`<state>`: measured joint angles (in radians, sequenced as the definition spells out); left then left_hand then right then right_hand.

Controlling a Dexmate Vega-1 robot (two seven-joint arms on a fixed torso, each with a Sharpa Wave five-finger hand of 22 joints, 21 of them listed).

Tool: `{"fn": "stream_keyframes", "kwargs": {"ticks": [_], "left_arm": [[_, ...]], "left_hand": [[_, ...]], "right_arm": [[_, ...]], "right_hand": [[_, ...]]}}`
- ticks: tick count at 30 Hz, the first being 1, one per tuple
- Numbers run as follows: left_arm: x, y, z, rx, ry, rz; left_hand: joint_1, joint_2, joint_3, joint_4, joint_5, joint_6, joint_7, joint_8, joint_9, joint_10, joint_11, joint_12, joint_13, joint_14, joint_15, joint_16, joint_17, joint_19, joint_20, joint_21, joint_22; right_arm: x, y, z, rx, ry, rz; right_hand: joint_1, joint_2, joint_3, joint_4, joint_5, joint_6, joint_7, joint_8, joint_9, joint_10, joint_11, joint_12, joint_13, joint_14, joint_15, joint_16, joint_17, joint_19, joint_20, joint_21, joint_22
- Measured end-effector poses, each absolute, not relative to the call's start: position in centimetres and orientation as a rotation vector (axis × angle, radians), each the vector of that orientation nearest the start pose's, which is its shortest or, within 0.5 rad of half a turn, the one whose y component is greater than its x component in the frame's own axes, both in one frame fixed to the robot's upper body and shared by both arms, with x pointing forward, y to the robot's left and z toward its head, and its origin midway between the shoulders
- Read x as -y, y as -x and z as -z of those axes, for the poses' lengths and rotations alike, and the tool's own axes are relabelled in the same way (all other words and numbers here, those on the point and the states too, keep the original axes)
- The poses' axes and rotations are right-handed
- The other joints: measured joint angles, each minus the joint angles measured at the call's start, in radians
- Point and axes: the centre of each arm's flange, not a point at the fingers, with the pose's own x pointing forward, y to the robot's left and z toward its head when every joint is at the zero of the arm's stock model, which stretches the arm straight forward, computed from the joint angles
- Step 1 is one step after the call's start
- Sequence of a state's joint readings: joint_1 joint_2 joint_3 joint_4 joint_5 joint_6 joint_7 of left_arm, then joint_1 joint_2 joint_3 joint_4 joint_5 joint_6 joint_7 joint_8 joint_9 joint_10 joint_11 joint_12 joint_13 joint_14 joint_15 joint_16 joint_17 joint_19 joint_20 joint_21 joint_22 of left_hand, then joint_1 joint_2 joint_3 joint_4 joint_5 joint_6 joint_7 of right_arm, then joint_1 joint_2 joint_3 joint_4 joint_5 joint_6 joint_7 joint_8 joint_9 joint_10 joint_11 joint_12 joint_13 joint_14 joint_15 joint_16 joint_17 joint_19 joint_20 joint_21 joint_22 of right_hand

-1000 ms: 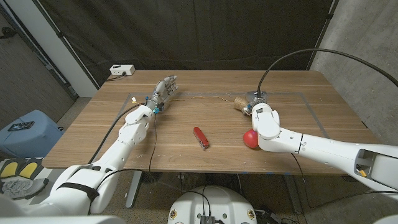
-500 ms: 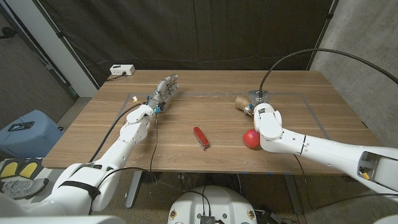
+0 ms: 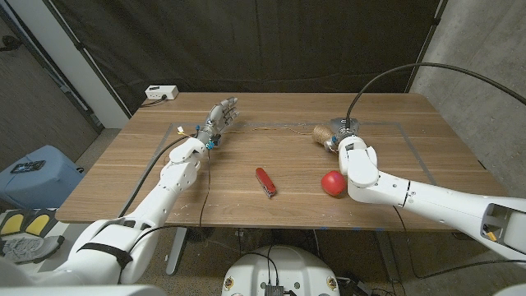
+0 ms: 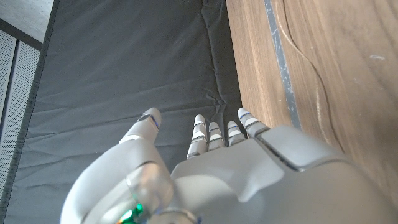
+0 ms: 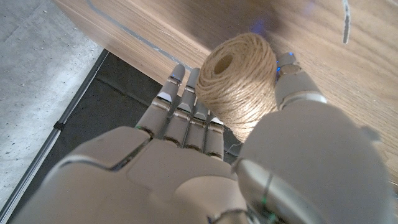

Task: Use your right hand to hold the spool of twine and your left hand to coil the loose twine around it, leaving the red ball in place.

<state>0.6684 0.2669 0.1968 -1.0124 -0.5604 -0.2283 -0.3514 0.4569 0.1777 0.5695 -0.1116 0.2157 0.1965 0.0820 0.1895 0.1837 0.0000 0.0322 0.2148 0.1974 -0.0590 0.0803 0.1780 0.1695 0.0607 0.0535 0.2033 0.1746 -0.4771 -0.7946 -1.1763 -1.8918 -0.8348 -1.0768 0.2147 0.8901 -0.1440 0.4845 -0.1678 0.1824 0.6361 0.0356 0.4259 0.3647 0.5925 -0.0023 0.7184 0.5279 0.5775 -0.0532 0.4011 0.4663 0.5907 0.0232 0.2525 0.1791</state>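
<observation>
The spool of twine (image 3: 320, 133) lies on its side at the table's far right-middle. My right hand (image 3: 340, 135) reaches it from the near side. In the right wrist view the spool (image 5: 239, 81) sits between that hand's (image 5: 205, 162) fingers and thumb, held. A thin strand of loose twine (image 3: 271, 127) runs left from the spool across the wood toward my left hand (image 3: 219, 117). That hand hovers with fingers stretched out and apart, holding nothing. The strand (image 4: 308, 62) curves over the table beside the left hand (image 4: 236, 162). The red ball (image 3: 332, 182) sits beside my right forearm.
A red pocket knife (image 3: 265, 181) lies mid-table, nearer the front edge. A white box (image 3: 161, 93) with a cable sits at the far left corner. Grey tape lines (image 3: 411, 131) mark a rectangle on the wooden table (image 3: 123, 181). A black curtain hangs behind.
My right forearm has slid a little to the right, uncovering more of the red ball. The left hand has edged slightly farther away. The spool has shifted slightly with my right hand; ball and knife stay put.
</observation>
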Motion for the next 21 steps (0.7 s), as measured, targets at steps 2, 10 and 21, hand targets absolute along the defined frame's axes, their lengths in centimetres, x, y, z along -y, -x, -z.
{"fn": "stream_keyframes", "kwargs": {"ticks": [2, 10, 21], "left_arm": [[-26.5, -69.5, 0.0, 0.575, 0.135, 0.371], [-26.0, -69.0, 0.0, 0.581, 0.137, 0.372], [-25.7, -68.4, -0.3, 0.593, 0.132, 0.371]], "left_hand": [[0.0, 0.0, 0.0, 0.0, 0.0, 0.0, 0.0, 0.0, 0.0, 0.0, 0.0, 0.0, 0.0, 0.0, 0.0, 0.0, 0.0, 0.0, 0.0, 0.0, 0.0], [0.005, 0.005, 0.0, 0.0, 0.0, 0.0, 0.0, 0.0, 0.0, 0.0, 0.0, 0.0, 0.0, 0.0, 0.0, 0.0, 0.0, 0.0, 0.0, 0.0, 0.0], [0.005, 0.005, 0.0, 0.0, 0.0, 0.0, 0.0, 0.0, 0.0, 0.0, 0.0, 0.0, 0.0, 0.0, 0.0, 0.0, 0.0, 0.0, 0.0, 0.0, 0.0]], "right_arm": [[19.6, -59.4, 0.7, 0.163, 1.693, 0.345], [19.5, -58.8, 0.5, 0.183, 1.693, 0.338], [19.4, -58.0, 0.1, 0.214, 1.69, 0.327]], "right_hand": [[0.0, 0.0, 0.0, 0.0, -0.002, 0.0, 0.0, 0.0, 0.0, 0.0, 0.0, 0.0, 0.0, 0.0, 0.0, 0.0, 0.0, 0.0, 0.0, -0.002, 0.0], [0.003, 0.002, 0.0, 0.0, -0.002, 0.0, 0.0, 0.007, 0.0, 0.0, 0.0, 0.0, -0.001, 0.0, 0.0, 0.0, 0.004, 0.0, 0.0, -0.006, 0.0], [0.003, 0.002, 0.0, 0.0, -0.002, 0.0, 0.0, 0.007, 0.004, 0.0, 0.0, 0.0, -0.001, 0.0, 0.0, 0.0, 0.009, 0.0, 0.0, -0.006, 0.0]]}}
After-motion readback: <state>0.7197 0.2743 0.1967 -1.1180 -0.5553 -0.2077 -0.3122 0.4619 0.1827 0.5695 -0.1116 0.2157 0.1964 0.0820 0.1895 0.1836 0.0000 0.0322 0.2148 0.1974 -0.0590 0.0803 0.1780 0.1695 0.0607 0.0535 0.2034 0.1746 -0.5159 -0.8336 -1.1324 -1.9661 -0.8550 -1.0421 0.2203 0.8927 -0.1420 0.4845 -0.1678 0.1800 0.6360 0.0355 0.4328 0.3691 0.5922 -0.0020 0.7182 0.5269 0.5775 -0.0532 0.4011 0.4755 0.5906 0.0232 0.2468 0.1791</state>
